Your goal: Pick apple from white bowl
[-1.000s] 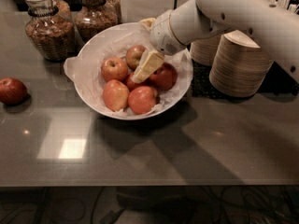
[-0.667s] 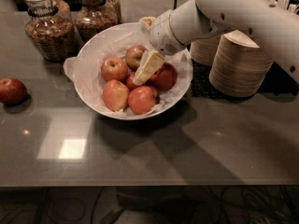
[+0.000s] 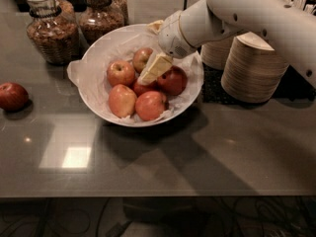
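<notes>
From my seat I see the arm [image 3: 256, 14] coming in from the upper right, its wrist hanging over the far rim of the bowl [image 3: 187, 100]. The end effector [image 3: 151, 73] is angled down and to the left into the bowl, its pale tip in the middle of the apples [image 3: 121, 73]. It lies across the small middle apple [image 3: 143, 89] and just beside the dark red apple [image 3: 173, 80] on its right. From this angle I cannot tell whether it is open or closed, or whether it grips anything.

I count what look like six apples, all in the bowl on crinkled white paper. Two are at the front, one at the left, one at the back, and the middle and dark red ones are by the tip.

The bowl stands on the dark worktop [image 3: 222, 152], left of centre. A loose apple [image 3: 12, 96] lies well apart at the left edge. Two glass jars [image 3: 51, 31] with brown contents stand behind the bowl. Stacks of paper bowls [image 3: 254, 65] sit to its right, partly under the arm.
</notes>
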Controlling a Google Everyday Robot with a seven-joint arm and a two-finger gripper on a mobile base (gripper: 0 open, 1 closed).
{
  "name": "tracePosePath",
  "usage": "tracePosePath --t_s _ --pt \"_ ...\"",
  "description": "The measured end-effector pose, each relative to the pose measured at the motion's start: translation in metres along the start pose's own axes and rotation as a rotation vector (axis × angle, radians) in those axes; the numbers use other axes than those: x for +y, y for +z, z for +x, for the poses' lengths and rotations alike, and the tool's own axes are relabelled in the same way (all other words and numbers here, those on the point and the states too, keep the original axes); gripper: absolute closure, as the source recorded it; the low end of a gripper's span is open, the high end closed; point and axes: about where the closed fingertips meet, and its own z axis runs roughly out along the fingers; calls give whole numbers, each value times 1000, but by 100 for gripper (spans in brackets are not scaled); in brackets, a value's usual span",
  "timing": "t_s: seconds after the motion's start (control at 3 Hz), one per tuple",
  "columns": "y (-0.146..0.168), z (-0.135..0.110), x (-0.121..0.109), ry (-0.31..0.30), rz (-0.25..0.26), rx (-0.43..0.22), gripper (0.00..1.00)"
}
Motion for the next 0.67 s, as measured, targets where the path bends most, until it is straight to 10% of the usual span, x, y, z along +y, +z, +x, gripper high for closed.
tracePosePath --t_s 0.67 --pt "0 0 0 0 0 0 46"
